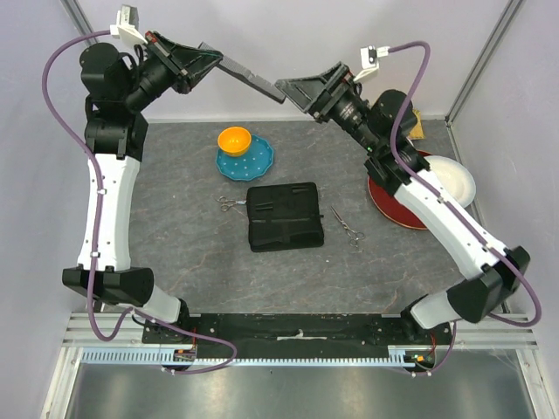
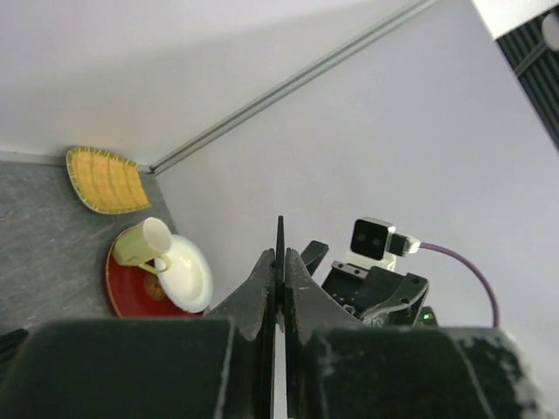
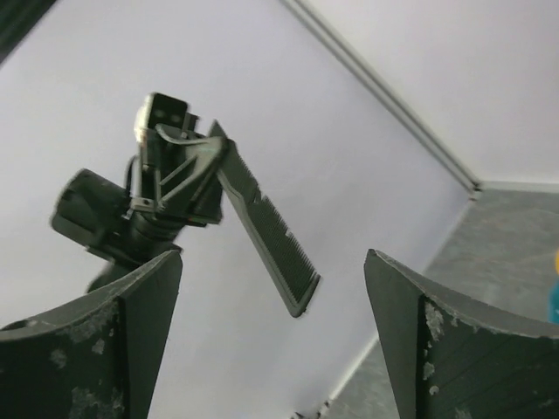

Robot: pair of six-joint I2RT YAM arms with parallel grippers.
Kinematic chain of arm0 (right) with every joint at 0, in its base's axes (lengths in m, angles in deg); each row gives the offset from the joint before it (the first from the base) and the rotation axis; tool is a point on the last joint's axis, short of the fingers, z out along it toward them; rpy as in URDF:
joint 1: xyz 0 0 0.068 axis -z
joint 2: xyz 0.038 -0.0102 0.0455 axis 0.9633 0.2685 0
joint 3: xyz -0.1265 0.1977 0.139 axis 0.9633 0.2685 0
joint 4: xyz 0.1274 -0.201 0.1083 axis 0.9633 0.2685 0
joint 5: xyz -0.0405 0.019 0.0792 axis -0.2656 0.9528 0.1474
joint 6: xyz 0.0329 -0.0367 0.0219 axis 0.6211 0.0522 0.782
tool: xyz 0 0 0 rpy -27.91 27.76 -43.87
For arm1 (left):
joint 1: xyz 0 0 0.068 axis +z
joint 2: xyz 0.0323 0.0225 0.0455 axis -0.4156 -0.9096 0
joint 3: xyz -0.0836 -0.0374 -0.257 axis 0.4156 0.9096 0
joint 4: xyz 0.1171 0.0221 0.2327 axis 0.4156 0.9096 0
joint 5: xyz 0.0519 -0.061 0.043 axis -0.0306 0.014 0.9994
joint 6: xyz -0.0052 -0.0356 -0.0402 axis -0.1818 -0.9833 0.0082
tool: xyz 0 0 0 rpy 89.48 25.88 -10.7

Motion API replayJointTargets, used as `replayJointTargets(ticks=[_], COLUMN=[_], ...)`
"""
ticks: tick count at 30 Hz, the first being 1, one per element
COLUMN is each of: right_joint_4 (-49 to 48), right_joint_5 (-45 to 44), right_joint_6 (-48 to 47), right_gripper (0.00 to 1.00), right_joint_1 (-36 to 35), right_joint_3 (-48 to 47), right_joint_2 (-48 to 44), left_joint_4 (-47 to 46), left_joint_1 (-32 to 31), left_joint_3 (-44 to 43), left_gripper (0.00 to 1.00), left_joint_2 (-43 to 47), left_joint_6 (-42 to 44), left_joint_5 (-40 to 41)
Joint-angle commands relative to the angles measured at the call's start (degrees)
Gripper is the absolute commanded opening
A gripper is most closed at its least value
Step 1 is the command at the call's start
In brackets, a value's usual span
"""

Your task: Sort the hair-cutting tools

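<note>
Top centre of the frame: we see the left hand [image 1: 205,63] clamped on one end of a slim, toothed black plastic comb [image 1: 253,80]. It seems offered for a handover to the right hand [image 1: 293,90], spread wide and empty. Below, thin silver scissors [image 1: 229,203] and a second pair [image 1: 347,227] flank the matte zip case [image 1: 284,216] on the grey surface [image 1: 175,218].

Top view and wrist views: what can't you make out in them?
Top view: scissors and the other pair are too small to show whether the blades are open.
Top view: right arm covers part of the red plate.
Left wrist view: comb is edge-on, teeth unseen; fingers hide its base.
Right wrist view: table mostly cut off by the edge.
</note>
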Motion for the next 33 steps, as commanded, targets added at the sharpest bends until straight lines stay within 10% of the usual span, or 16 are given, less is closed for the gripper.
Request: replayJointTargets(ticks=[1, 21, 27, 33], right_joint_4=[-10.9, -8.0, -7.6, -9.3], right_joint_5=[10.9, 15.9, 15.0, 14.8], right_joint_6=[7.0, 9.9, 9.2, 11.9], right_gripper=[0.88, 0.25, 0.41, 0.31], right_joint_1=[0.6, 0.6, 0.7, 0.7], right_joint_3=[-8.3, -15.0, -14.4, -13.4], right_joint_2=[5.1, 13.3, 12.5, 12.7], left_joint_4=[-5.5, -8.0, -8.7, -8.6], left_joint_1=[-0.1, -0.1, -0.1, -0.1], left_joint_3=[0.6, 6.3, 8.4, 9.3], left_gripper=[0.02, 0.02, 0.02, 0.02], left_joint_2=[2.6, 5.1, 6.7, 7.4], left_joint_6=[-10.1, -11.5, -11.1, -11.0], left_joint_5=[4.5, 4.4, 4.7, 4.9])
